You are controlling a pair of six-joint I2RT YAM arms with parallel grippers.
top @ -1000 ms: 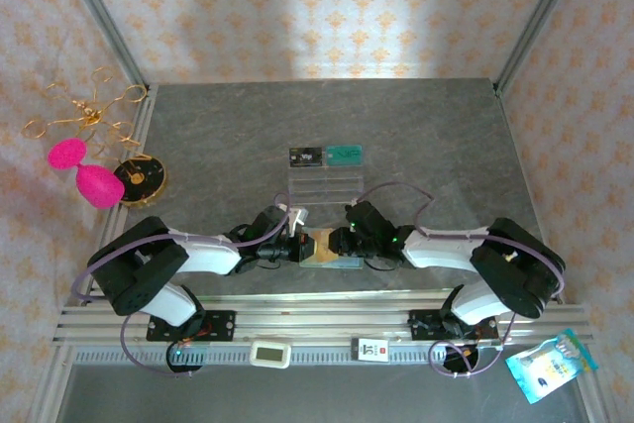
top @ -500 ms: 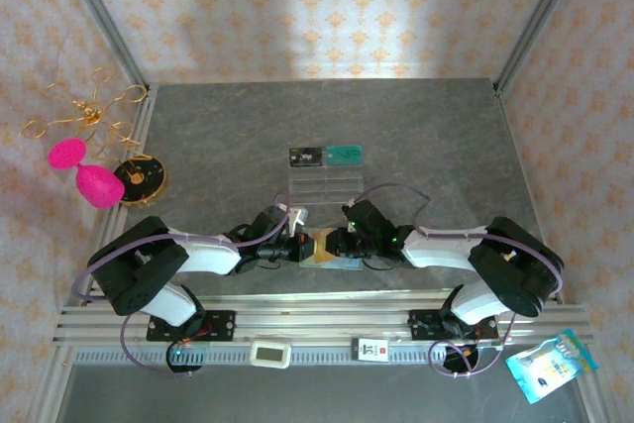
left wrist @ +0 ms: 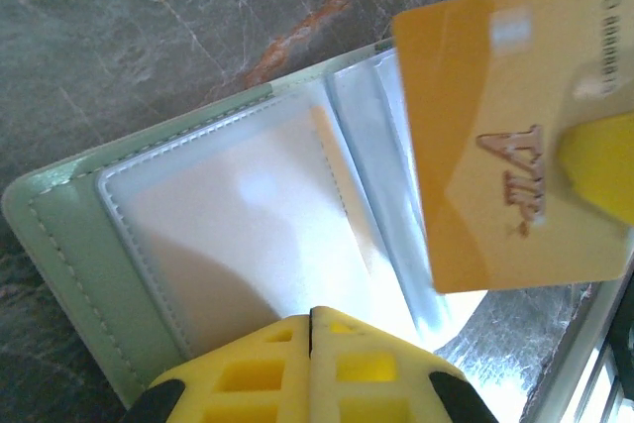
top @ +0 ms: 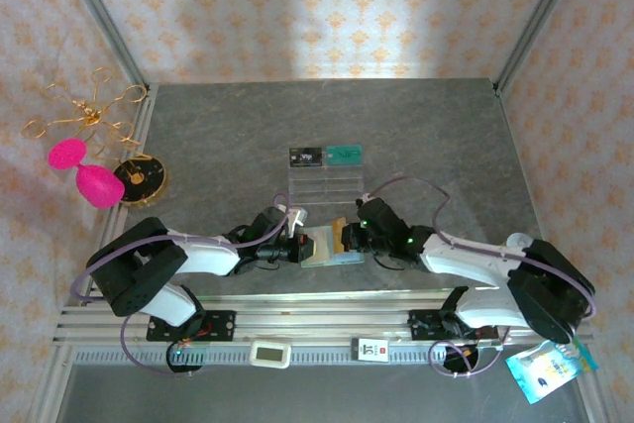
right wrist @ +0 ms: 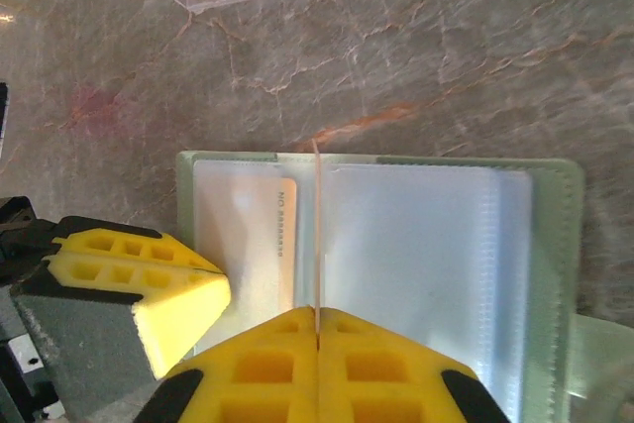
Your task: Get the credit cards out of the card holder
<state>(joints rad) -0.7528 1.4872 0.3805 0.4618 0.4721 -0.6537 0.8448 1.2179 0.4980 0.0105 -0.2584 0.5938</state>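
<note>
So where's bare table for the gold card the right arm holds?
Bare stone right of the clear tray to the table edge; also the far strip beyond the two cards, and left of the tray up to the gold stand. Crowded: near middle, where the left gripper and right gripper meet over the card holder.

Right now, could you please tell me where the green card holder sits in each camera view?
Top external: the card holder lies open between the two arms, near the front.
Left wrist: the card holder spans left and centre.
Right wrist: the card holder spans the middle.
Shared landmark: the gold card in the right gripper.
</note>
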